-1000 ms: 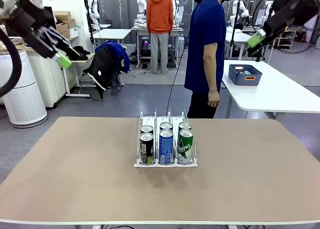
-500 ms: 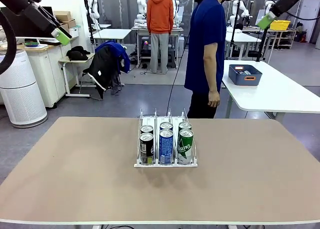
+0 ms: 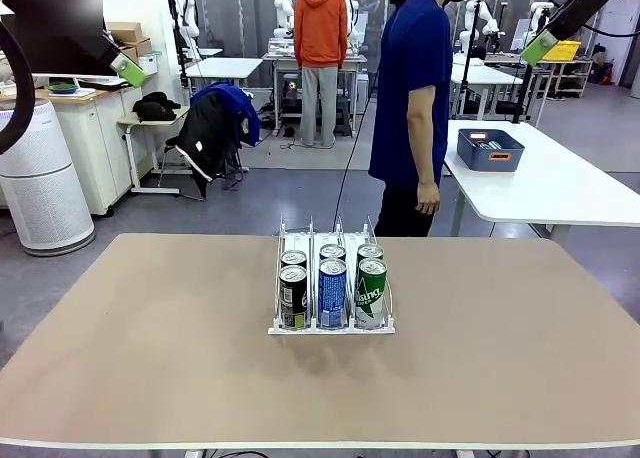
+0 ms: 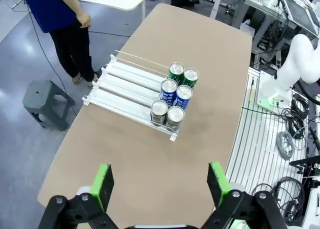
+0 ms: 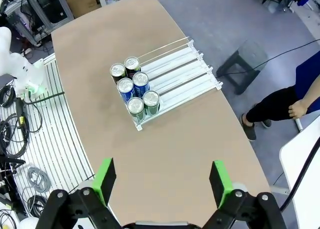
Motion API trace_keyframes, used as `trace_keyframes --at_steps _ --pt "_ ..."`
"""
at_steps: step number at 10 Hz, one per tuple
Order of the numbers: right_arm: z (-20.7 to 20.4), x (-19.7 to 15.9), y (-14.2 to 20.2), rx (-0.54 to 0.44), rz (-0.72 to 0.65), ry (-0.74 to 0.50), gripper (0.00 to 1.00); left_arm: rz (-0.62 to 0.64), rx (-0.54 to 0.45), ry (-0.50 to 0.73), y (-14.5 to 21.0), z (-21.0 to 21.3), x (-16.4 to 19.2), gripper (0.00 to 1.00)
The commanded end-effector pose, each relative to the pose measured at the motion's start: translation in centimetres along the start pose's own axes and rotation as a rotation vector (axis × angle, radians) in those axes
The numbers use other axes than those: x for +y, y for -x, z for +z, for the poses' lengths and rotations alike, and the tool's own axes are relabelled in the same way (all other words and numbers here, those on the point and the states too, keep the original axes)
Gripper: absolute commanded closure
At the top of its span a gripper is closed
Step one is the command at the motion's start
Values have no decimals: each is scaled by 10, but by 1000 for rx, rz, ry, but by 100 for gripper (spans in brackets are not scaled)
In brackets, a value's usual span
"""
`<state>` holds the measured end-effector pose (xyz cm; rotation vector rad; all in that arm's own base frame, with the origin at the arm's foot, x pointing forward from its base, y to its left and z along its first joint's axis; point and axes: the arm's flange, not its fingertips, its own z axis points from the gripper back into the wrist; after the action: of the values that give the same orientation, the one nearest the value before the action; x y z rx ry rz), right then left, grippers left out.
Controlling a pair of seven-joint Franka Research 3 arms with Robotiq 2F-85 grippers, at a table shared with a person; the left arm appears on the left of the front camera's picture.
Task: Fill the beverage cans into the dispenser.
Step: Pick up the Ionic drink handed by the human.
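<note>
Since a second ago the left gripper (image 3: 128,71) has risen toward the upper left corner of the front view and the right gripper (image 3: 540,46) toward the upper right. The load on the table (image 3: 150,358) has not shifted.

Findings:

1. The dispenser (image 3: 330,329) stands at mid-table, its front lip facing the robot's side. Six beverage cans (image 3: 332,293) stand upright in it, two deep in each of the three lanes. They are black-and-green in the left lane, blue-and-white in the middle and green in the right. All are packed against the front lip, and the rear stretch of each lane is bare.

2. Both grippers hang high above the table, well apart from the dispenser and touching nothing. In each wrist view the rack lies far below, beyond the fingers and roughly centred between them.

3. The left gripper's jaws stand wide, with its green pads (image 4: 102,184) far apart and nothing between them. The right gripper's jaws are equally wide and empty.

4. Both arms are raised and drawn outward, left and right of the table, with their wrists angled down at the tabletop.

5. A person (image 3: 410,98) stands at the far edge, one hand hanging at the side.
</note>
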<state>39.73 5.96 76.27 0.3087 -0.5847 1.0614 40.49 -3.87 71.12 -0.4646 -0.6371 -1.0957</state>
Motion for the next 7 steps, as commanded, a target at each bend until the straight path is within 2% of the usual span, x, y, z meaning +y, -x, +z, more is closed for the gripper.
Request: trace_keyframes --at_steps 1,6,7 --pt "2 1 -2 2 -15 -5 0 -2 8 22 -1 3 2 0" --pt "1 0 -1 -2 1 2 0 -2 7 5 -7 -2 -2 0" --pt "3 1 0 -16 -16 0 0 36 7 -21 -12 -3 -3 0"
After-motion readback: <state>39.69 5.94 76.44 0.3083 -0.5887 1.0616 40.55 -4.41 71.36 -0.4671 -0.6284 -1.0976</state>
